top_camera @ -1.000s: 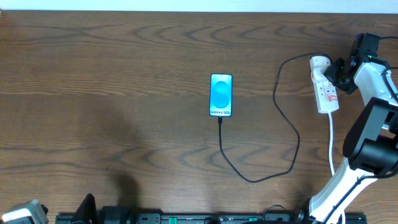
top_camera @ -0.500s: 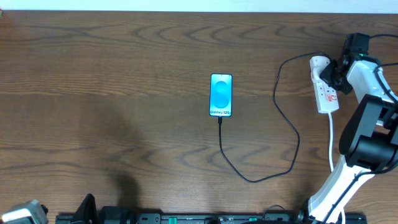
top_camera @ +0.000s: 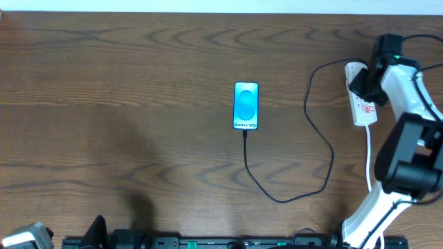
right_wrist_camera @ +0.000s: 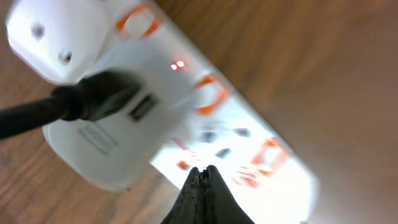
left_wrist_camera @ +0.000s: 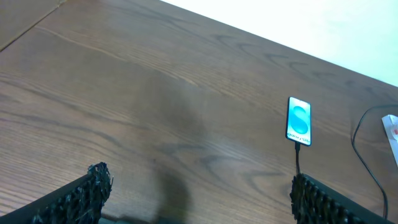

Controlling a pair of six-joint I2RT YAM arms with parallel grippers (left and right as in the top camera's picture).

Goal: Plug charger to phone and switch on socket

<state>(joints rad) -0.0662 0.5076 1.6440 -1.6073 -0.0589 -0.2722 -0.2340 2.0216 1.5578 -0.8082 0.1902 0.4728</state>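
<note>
1. Wooden table [top_camera: 104,83], left side: the left gripper [left_wrist_camera: 199,194] waits high over the near edge with its fingers wide apart and holding nothing. I think its part is done.
2. At the centre the phone [top_camera: 246,105] lies flat, screen up. Its long axis runs from the far edge to the near edge, and the port end faces near, where the charger [top_camera: 279,200] tip meets it.
3. The charger loops to the right and up to the socket [top_camera: 367,115], which lies almost parallel to the phone.
4. The right gripper [right_wrist_camera: 202,175], fingers pressed together, points down at the socket's switches, probably so it can push one like a single fingertip.
</note>
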